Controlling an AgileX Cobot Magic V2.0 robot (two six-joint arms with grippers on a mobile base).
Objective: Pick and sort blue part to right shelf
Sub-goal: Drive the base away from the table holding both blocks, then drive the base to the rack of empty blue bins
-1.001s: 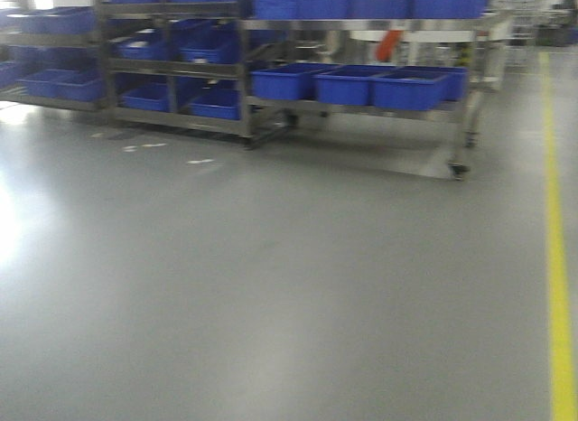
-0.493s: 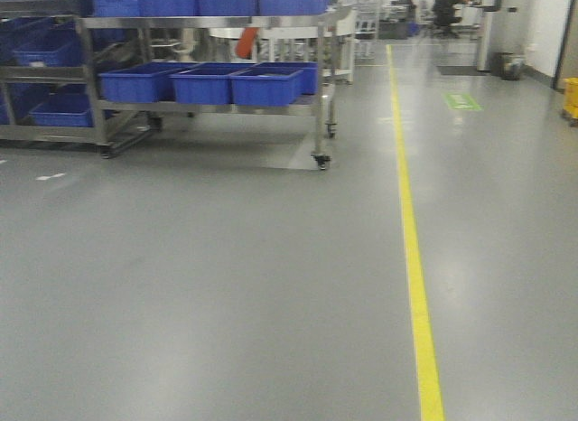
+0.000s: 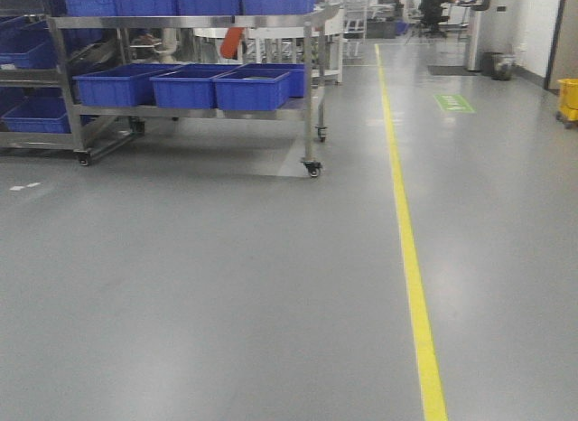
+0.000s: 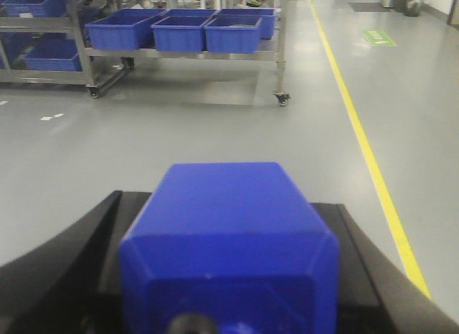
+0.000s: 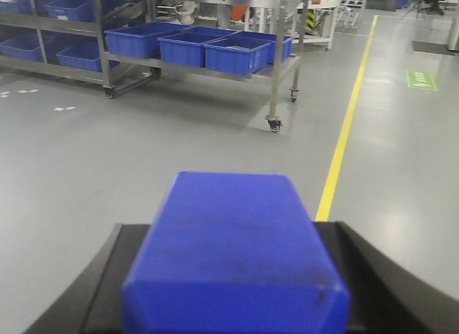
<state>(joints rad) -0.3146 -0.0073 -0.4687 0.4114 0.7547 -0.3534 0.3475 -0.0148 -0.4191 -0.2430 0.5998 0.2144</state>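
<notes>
No arm shows in the front view. In the left wrist view a blue block (image 4: 229,241) fills the bottom centre between the black side pieces of my left gripper (image 4: 229,277). The right wrist view shows the same: a blue block (image 5: 233,255) between the black sides of my right gripper (image 5: 233,291). I cannot tell whether these blocks are held parts or gripper hardware, nor how the jaws stand. A steel wheeled shelf (image 3: 310,96) with blue bins (image 3: 253,88) stands far ahead on the left.
A yellow floor line (image 3: 406,249) runs away from me right of centre. More racks with blue bins (image 3: 36,114) stand at the far left. A yellow cart (image 3: 569,100) is at the far right. Grey floor lies between me and the shelf.
The front view has swung to the right: the shelves slid left in frame, the yellow line moved from the right edge toward the centre, and the blur has settled.
</notes>
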